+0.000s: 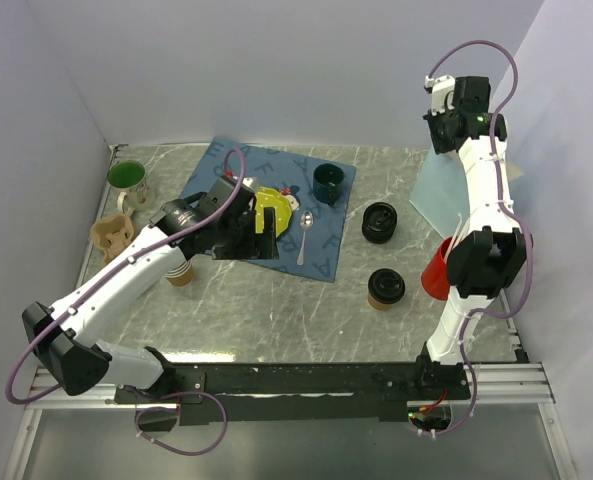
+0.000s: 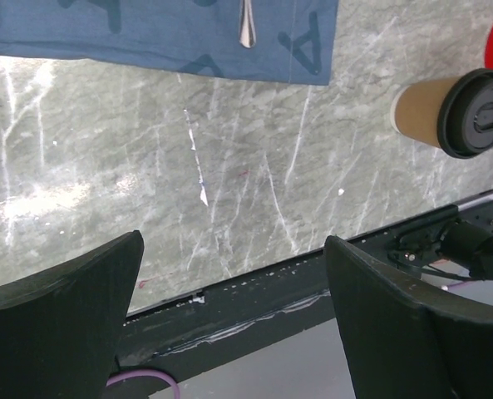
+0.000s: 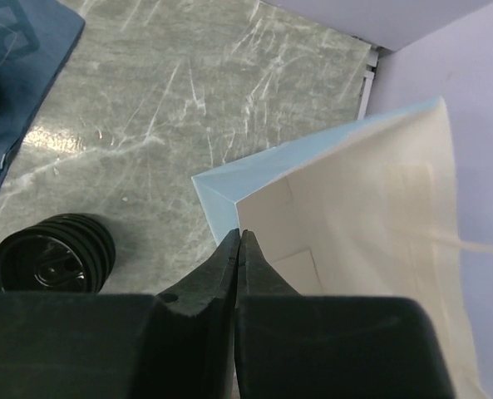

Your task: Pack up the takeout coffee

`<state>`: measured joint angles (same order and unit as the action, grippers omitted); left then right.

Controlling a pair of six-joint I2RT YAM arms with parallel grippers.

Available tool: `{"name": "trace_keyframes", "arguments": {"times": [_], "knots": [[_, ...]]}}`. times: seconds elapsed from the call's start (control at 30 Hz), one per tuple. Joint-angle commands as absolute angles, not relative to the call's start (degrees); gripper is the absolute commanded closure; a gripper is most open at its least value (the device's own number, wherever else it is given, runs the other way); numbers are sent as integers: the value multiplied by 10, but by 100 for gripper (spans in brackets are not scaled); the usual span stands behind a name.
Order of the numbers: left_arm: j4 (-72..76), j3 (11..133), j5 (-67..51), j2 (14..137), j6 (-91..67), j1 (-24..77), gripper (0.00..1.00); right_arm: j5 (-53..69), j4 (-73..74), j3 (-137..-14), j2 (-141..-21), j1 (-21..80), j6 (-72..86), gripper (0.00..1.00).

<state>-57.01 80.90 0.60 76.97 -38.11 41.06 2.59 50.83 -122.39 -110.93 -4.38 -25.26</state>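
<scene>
Marble tabletop [image 1: 276,310], lilac walls [image 1: 276,60], takeout coffee [image 1: 385,288]

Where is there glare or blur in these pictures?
Left wrist view: white glare on the table, left fingers close and soft. Right wrist view: a glare streak on the table, paper bag evenly lit. Top view: even light, sharp.

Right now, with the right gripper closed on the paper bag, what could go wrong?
1. The right gripper pinches only the thin rim of the paper bag; it may slip or tear.
2. The takeout coffee stands close to the red cup; the open left gripper, if it reaches for the coffee, could knock that cup over.
</scene>
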Motion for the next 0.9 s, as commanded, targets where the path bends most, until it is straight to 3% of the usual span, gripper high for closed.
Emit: {"name": "trace_keyframes", "arguments": {"times": [0.0, 0.47, 0.87], "knots": [[-583, 831, 41, 746, -378, 407, 3, 6, 471, -1261, -1066, -40, -283, 100], [-691, 860, 198, 758, -420, 381, 3, -11, 441, -1256, -948, 10, -322, 100], [-692, 854, 204, 723, -425, 338, 3, -109, 380, -1270, -883, 129, -395, 100]]}}
